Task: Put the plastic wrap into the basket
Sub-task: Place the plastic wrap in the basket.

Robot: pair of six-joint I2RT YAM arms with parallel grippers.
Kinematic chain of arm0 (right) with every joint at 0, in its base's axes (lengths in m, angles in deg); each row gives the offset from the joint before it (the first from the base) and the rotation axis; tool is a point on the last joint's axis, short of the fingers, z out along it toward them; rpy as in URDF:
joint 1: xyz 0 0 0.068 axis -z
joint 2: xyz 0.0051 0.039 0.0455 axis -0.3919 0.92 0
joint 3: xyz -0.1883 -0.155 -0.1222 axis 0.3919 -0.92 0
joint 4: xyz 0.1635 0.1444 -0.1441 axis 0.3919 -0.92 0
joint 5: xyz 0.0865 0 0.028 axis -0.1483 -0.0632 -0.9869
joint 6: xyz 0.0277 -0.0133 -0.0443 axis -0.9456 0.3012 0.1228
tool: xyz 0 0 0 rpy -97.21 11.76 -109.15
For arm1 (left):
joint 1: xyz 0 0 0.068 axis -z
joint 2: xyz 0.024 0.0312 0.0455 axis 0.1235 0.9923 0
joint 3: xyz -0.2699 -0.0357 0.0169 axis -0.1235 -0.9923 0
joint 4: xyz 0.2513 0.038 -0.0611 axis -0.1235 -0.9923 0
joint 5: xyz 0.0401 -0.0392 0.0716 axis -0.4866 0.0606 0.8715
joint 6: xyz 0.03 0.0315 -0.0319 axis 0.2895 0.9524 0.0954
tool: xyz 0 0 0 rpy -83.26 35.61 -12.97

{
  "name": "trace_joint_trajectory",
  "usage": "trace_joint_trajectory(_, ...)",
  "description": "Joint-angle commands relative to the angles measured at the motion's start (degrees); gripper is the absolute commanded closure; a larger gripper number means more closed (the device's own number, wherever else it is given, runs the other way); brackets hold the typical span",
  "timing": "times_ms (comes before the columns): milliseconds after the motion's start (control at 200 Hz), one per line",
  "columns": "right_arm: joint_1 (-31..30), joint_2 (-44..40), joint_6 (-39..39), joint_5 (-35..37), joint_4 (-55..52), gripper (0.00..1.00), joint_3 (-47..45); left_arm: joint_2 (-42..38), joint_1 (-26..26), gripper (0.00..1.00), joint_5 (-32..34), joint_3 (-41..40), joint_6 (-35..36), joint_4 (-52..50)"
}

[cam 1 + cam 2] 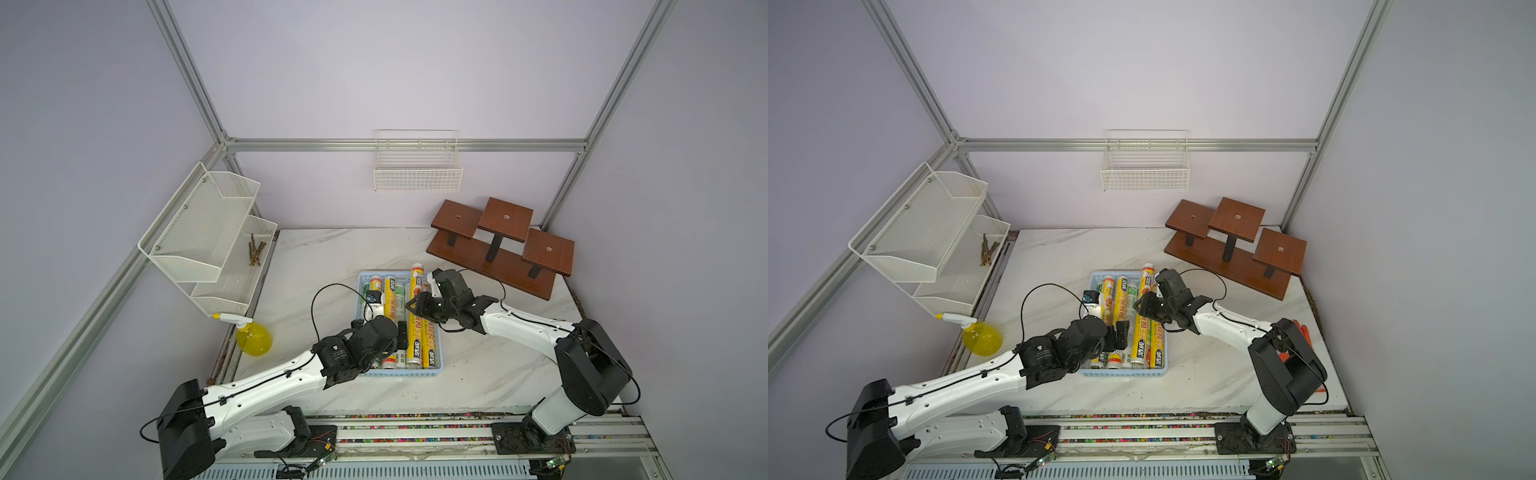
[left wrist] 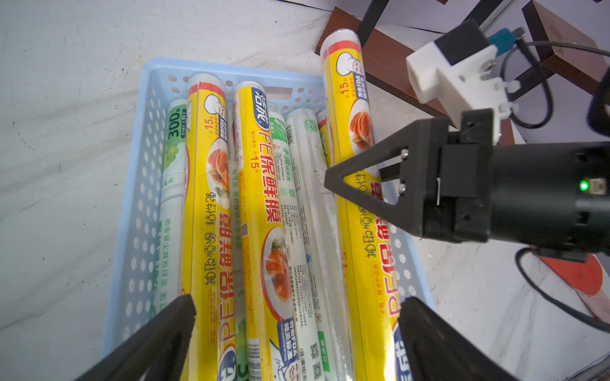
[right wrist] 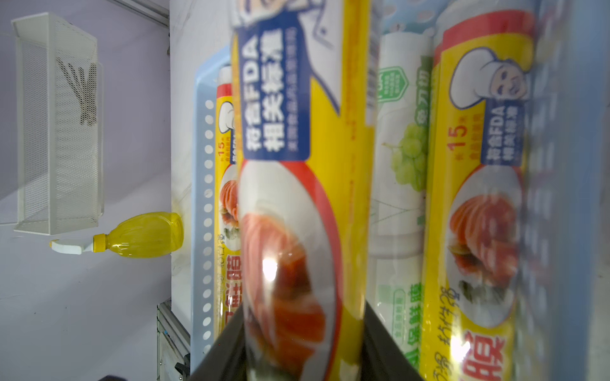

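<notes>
Right end effector (image 1: 417, 306): pinching one yellow roll (image 1: 417, 277) of plastic wrap at mid-length.
Roll position: near end inside the basket (image 1: 400, 375), far end overhanging its far rim.
Left end effector (image 2: 298, 298): spread above the packed rolls (image 2: 264, 198).
Risk: released askew, the roll may perch on the rim and tumble onto the counter (image 1: 490, 365).

Light-blue perforated basket (image 1: 399, 372) holds yellow and white-green plastic wrap rolls (image 1: 390, 301) lying lengthwise. One yellow roll (image 1: 417, 276) overhangs the far rim.
</notes>
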Motion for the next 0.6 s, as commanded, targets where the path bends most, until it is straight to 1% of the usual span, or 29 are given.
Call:
trace_joint_trajectory(0,-0.6,2.07,1.62,-2.33,0.74,0.63,2.25,-1.69,-0.3,0.0,0.91,-1.14,-1.63,0.22)
trace_joint_trajectory(115,-1.21,4.5,2.82,-3.57,-0.11,0.62,3.74,-1.83,-0.27,0.0,0.54,-1.26,-2.25,-0.43)
trace_joint_trajectory(240,-1.86,6.16,3.72,-2.91,-2.17,0.61,5.29,-2.17,-0.45,0.0,0.47,-1.42,-2.62,-1.11)
trace_joint_trajectory(430,-2.21,7.17,4.01,1.24,-6.33,0.58,6.62,-3.21,-0.24,0.0,0.69,-1.83,-3.16,-2.09)
trace_joint_trajectory(590,-2.37,7.76,3.72,2.65,-7.41,0.58,6.7,-4.11,-0.24,0.0,0.87,-2.53,-3.26,-1.77)
